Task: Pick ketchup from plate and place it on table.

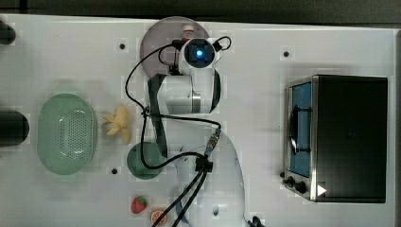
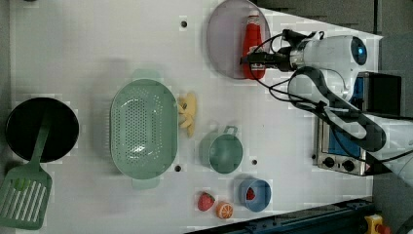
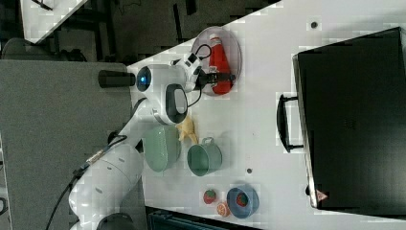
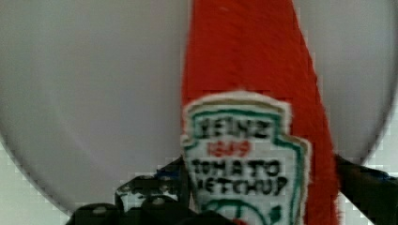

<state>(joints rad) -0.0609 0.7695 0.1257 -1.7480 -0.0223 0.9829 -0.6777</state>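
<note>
Currently: ketchup [image 2: 253, 43] lying flat on plate [image 2: 224, 44], at plate's 3 o'clock in the left view. Gripper [image 2: 254, 59] closed on bottle's lower body. Risk: soft bottle slipping during lift; plate dragged along.

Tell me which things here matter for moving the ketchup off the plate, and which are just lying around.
For the job: ketchup, lying on the plate; table; tool, closed on the bottle.

Lying about: green basket, banana, green cup, strawberry, orange half, blue dish, black pan, spatula, toaster oven.
</note>
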